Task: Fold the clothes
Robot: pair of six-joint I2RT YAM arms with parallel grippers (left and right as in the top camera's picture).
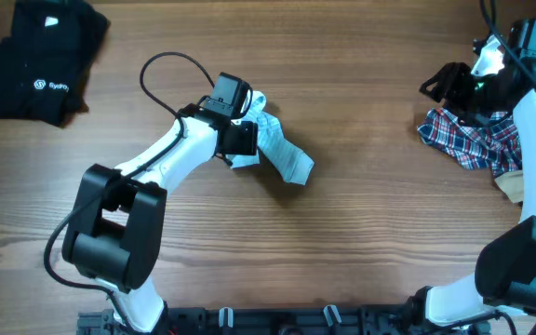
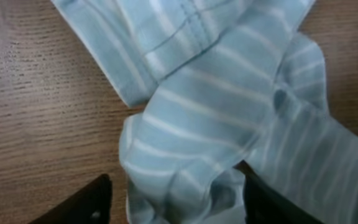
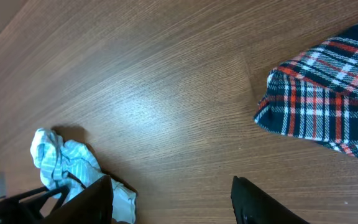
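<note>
Left end effector (image 2: 178,186) sits apart astride the pale-blue striped garment (image 2: 216,112), right end effector (image 3: 171,183) apart above table (image 3: 166,93).

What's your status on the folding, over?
Left gripper open, astride the pale-blue striped garment, crumpled, unfolded. Right gripper open over the table, plaid shirt alongside. Nothing in the way.

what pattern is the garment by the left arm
The garment is pale blue with thin white stripes, clearest in the left wrist view.
</note>
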